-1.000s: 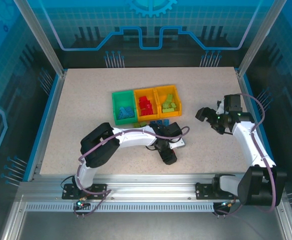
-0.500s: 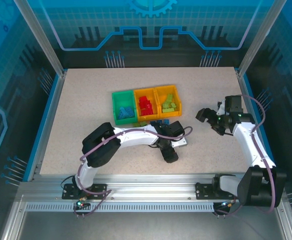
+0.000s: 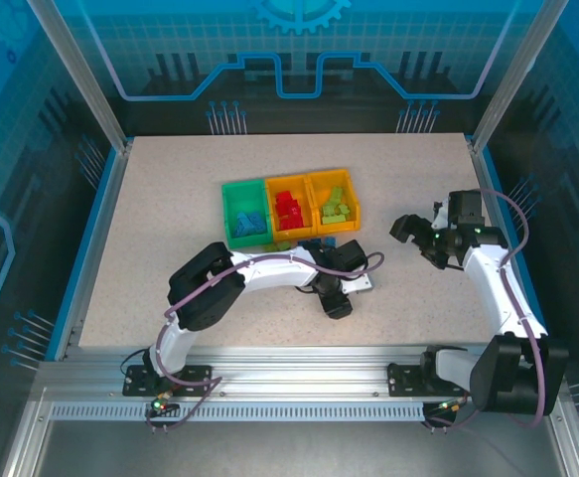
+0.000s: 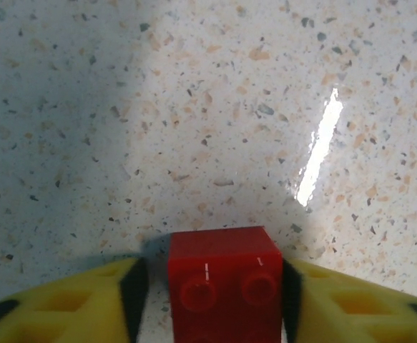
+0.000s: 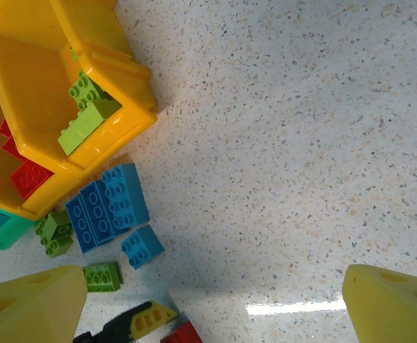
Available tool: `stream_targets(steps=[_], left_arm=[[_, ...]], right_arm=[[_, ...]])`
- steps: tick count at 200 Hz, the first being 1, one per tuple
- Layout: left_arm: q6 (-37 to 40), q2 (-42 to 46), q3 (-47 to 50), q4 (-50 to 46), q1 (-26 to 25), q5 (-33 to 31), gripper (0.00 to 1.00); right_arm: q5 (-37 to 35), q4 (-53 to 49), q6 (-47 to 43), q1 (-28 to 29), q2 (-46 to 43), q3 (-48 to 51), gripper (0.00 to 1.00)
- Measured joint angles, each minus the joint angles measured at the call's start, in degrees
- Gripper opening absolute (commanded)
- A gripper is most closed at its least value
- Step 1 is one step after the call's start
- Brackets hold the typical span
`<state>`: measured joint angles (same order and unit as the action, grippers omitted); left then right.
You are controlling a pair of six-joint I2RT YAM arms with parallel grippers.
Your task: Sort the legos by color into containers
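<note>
One red lego (image 4: pixel 224 275), between left gripper's closing fingers

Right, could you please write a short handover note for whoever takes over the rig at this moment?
Left gripper: closing on a red lego, down by the table in front of the bins.
Right gripper: open, empty, off to the right.
Done: blue in the green bin, red in the middle orange bin, lime in the right orange bin.
Left: the red lego, plus loose blue legos and lime legos before the bins.
</note>
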<state>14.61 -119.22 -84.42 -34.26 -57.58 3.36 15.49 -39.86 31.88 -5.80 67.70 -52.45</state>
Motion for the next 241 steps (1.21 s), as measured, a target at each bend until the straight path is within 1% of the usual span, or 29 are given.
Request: stream_targets(steps=[18,44,69,99,127,153,180,192,215,241], left_arm=[[-0.42,0.00,0.02,0.00,0.11,0.85,0.39],[-1.64,0.02,0.02,0.02,0.79,2.34,0.39],[-3.43,1.01,0.15,-0.04,2.64,2.54,0.39],[-5.79,5.79,0.04,0.00,7.08,1.38,0.39],[-9.11,9.46,-3.63,0.04,13.20,-2.45,0.40],[-14.01,9.70,-9.42,-0.26,19.45,-6.69,0.40],[-20.37,8.50,-15.47,-1.95,25.29,-8.52,0.39],[-23.26,7.61,-17.05,-2.03,27.50,-8.52,0.45],[-28.37,4.66,-18.73,-2.93,30.95,-7.58,0.44],[-32.17,0.24,-20.70,-4.20,32.57,-5.51,0.43]], right_arm=[[0.02,-0.02,0.00,-0.13,0.00,0.09,0.94],[0.00,-0.07,-0.02,-0.26,-0.11,0.37,0.94],[-0.02,-0.17,-0.02,-0.26,-0.63,0.79,0.94],[0.02,0.55,0.00,-0.26,-1.36,3.02,0.93],[-0.02,1.01,0.04,0.70,-1.88,6.27,0.91],[-0.92,2.19,0.22,5.51,-2.84,8.04,0.90],[-3.74,3.17,0.81,12.68,-2.82,8.33,0.90],[-5.27,3.85,1.07,15.69,-2.29,8.33,0.89],[-8.15,4.85,1.07,21.53,-0.07,8.31,0.89],[-11.67,5.14,0.59,27.15,3.41,7.45,0.88]])
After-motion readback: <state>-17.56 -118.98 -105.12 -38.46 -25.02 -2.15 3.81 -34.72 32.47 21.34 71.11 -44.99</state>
